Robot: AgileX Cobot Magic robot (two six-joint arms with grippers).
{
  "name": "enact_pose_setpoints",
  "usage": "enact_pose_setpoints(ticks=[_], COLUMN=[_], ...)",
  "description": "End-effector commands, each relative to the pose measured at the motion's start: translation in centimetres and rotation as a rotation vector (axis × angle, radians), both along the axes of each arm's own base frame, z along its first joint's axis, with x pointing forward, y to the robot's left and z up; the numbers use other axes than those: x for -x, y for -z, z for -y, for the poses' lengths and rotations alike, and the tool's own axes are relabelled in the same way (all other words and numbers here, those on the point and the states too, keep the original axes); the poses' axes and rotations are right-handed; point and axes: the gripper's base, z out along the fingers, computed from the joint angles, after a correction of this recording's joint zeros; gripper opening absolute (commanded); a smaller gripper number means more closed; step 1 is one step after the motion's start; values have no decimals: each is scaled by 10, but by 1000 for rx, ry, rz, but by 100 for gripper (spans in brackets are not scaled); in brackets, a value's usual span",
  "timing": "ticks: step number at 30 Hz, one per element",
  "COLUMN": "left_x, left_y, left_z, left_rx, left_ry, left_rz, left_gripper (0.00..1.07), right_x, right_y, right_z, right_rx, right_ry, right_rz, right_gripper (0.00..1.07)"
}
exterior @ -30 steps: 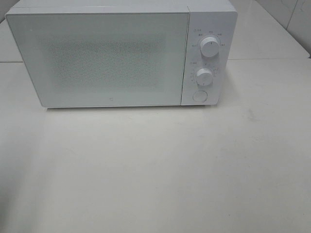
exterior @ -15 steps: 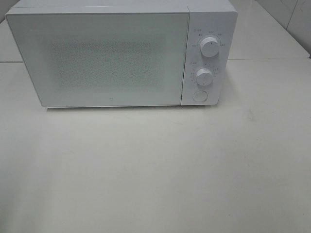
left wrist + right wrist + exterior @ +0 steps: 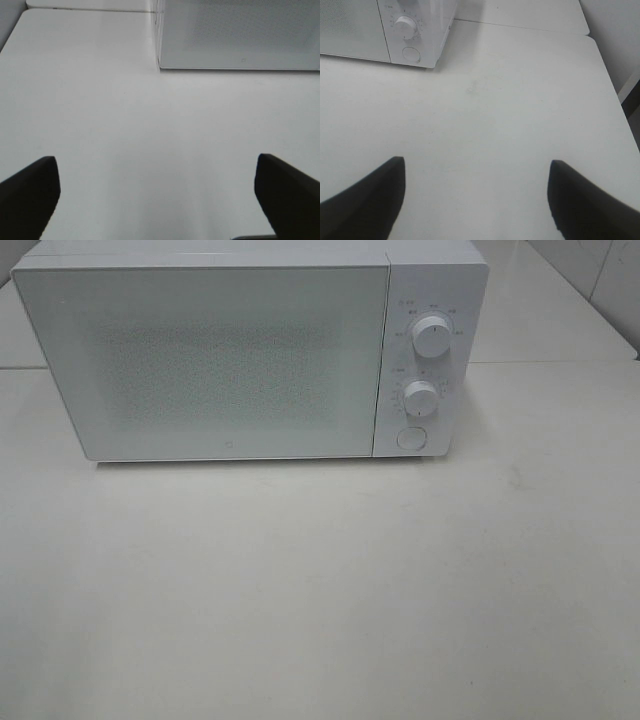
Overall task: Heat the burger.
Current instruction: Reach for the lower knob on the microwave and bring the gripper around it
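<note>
Left gripper [image 3: 156,165]: 2 dark fingers [image 3: 30,195] spread wide, nothing between them, only bare white table [image 3: 320,590] below. Right gripper [image 3: 476,164]: fingers [image 3: 580,200] also wide apart, holding nothing, over bare table. Neither gripper shows in the high view.

Further back, a white microwave [image 3: 230,360] sits on the table with its door [image 3: 200,360] closed and a speckled window. Tiny mark low on the door [image 3: 224,451], too small to read. Control panel on its right side: upper knob [image 3: 432,336], lower knob [image 3: 421,398], round button [image 3: 410,438] under them. Small printed markings ring the 2 knobs, unreadable.

Burger: not seen in any view, cannot tell where it is.
</note>
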Motion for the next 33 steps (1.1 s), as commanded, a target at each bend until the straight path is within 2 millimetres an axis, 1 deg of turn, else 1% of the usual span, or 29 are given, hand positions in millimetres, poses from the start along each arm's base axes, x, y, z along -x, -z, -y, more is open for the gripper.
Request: enact_pose_setpoints(ticks=[1, 33], left_x=[8, 6], left_y=[1, 1], left_z=[0, 0], left_rx=[3, 3], left_ry=[-2, -2], left_rz=[57, 47], left_gripper=[98, 98], right_x=[3, 3], right_y=[0, 0], right_z=[0, 0], right_rx=[12, 12], right_ry=[-3, -3], right_rz=[38, 37], right_gripper=[76, 76])
